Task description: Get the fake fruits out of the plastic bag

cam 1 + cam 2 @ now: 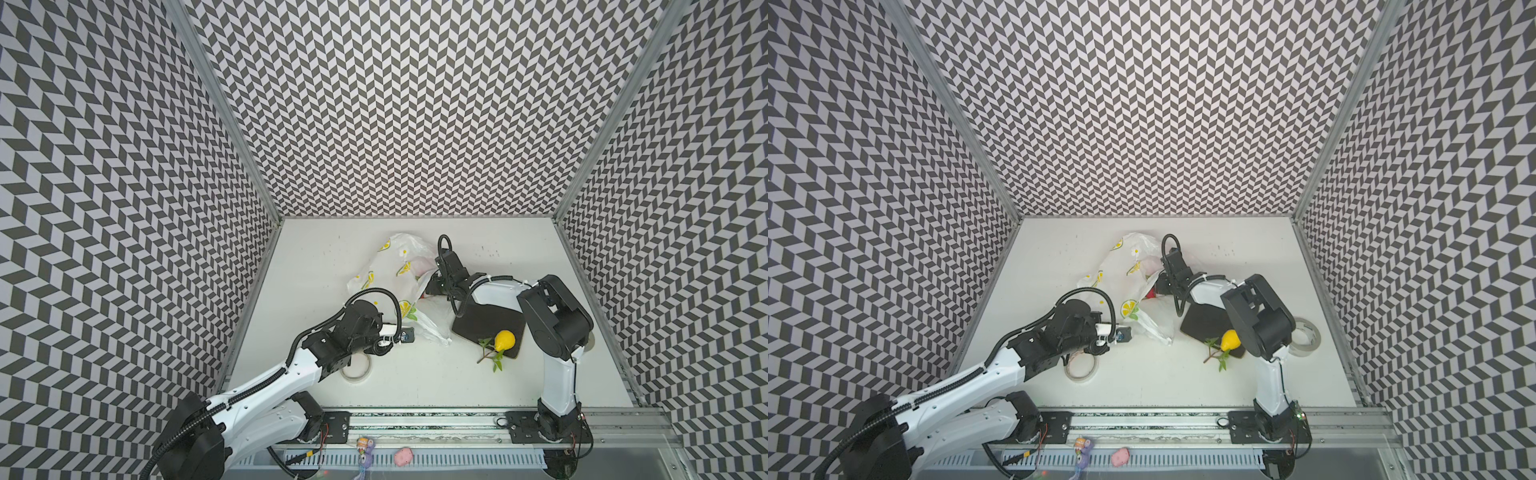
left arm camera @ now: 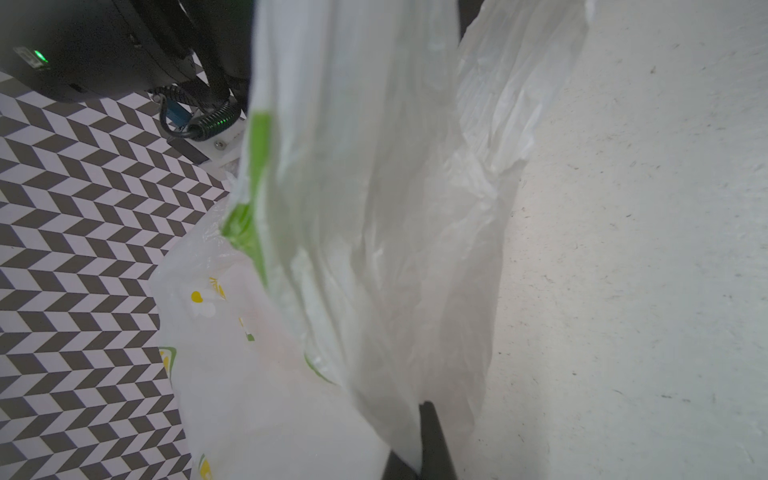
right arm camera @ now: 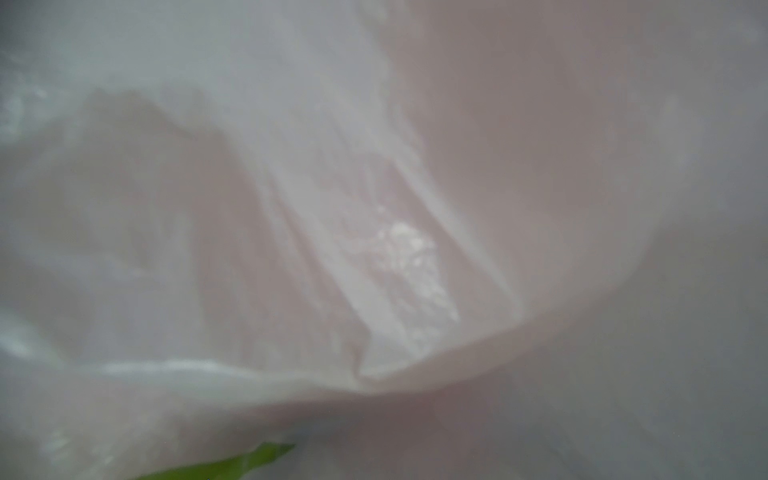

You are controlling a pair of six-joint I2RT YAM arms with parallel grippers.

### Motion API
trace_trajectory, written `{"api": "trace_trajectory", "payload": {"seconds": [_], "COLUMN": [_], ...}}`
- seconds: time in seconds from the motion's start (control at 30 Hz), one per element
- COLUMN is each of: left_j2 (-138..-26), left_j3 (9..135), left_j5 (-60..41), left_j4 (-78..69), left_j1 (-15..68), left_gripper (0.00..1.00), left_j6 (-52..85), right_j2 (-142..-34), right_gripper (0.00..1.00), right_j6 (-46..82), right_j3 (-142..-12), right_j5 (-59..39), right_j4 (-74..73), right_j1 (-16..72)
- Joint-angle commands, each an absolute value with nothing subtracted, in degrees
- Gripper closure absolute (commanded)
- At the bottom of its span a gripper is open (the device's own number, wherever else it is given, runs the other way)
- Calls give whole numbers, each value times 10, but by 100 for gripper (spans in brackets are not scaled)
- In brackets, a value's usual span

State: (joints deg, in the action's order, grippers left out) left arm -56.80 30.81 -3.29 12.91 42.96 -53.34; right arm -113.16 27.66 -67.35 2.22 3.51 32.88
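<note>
Partway: left gripper [image 2: 412, 454] pinches bag [image 1: 400, 266], right gripper [image 1: 430, 286] reaches inside, jaw state unreadable; lemon [image 1: 505, 340] out, red fruit [image 1: 1150, 293] at its tips not yet.

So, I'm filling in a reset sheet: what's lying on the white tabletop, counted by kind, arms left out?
plastic bag: 1
yellow lemon, on the tray: 1
red fruit, half hidden at the bag's mouth: 1
dark tray: 1
tape rolls: 2
Total: 6
</note>
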Motion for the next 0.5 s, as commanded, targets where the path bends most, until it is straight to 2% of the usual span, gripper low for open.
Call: {"api": "trace_trajectory", "payload": {"seconds": [0.0, 0.17, 0.47], "left_j2": [-575, -587, -609], "left_j3": [299, 296, 301], "left_j5": [-25, -18, -11], "left_j4": [107, 90, 66], "left_j1": [428, 427, 427], "left_gripper": [100, 100, 100], "left_j6": [-545, -537, -529], "right_j2": [-1087, -1020, -874], "right_gripper": [49, 53, 53], "right_j6": [267, 257, 224], "right_j3": [-662, -623, -547], "right_j5": [20, -25, -98], "right_j4": [42, 58, 145], "right_j1": [332, 333, 333]}}
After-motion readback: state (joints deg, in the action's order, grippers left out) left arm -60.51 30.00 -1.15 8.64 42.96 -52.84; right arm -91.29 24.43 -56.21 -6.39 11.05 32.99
